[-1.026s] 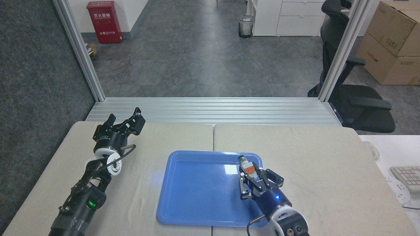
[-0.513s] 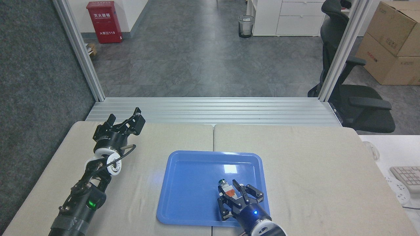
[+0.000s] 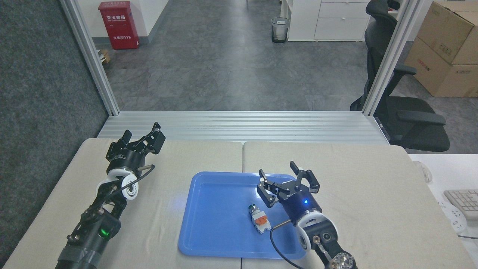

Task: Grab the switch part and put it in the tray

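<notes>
Black and idle, the left gripper point(image 3: 143, 139) is sitting at about nine o'clock on the table point(image 3: 373, 186), well apart from the tray point(image 3: 209, 209), its fingers looking parted though I cannot tell how far. Lying free on the tray floor, the switch part point(image 3: 258, 218) is pointing its green tip toward eleven o'clock. Hovering just beside it, the right gripper point(image 3: 287, 178) is spreading wide and empty; the part is lying at its seven o'clock.

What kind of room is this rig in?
Likely an office or lab space: an office chair, cardboard boxes, a keyboard on a side desk, white cabinets.
</notes>
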